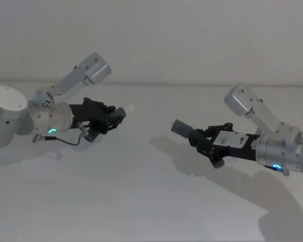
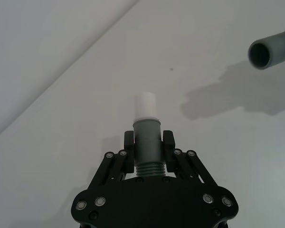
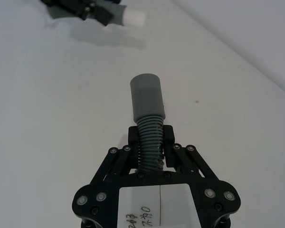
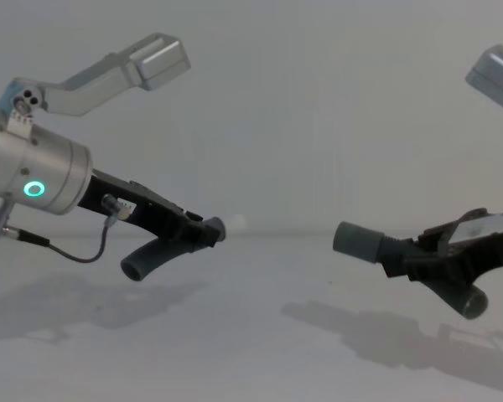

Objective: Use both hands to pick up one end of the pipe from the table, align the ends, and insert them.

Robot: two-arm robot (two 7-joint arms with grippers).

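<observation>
My left gripper (image 1: pixel 117 116) is shut on one dark grey ribbed pipe piece (image 2: pixel 147 142), held above the table (image 1: pixel 141 206). Its narrow end with the whitish tip (image 2: pixel 145 104) sticks out past the fingers, and its bent tail (image 4: pixel 147 260) hangs below. My right gripper (image 1: pixel 201 139) is shut on the other pipe piece (image 3: pixel 149 137), whose wide plain grey sleeve (image 3: pixel 147 97) points toward the left one. The two ends face each other across a gap, the whitish tip (image 1: pixel 130 108) a little higher than the sleeve (image 1: pixel 182 127). The sleeve's open mouth (image 2: pixel 260 53) faces the left wrist camera.
The white table runs back to a plain pale wall (image 1: pixel 166 40), meeting it along a line (image 1: pixel 161 84). Both arms' wrist cameras (image 1: pixel 86 73) (image 1: pixel 247 103) rise behind the grippers. Shadows of the arms lie on the table beneath them.
</observation>
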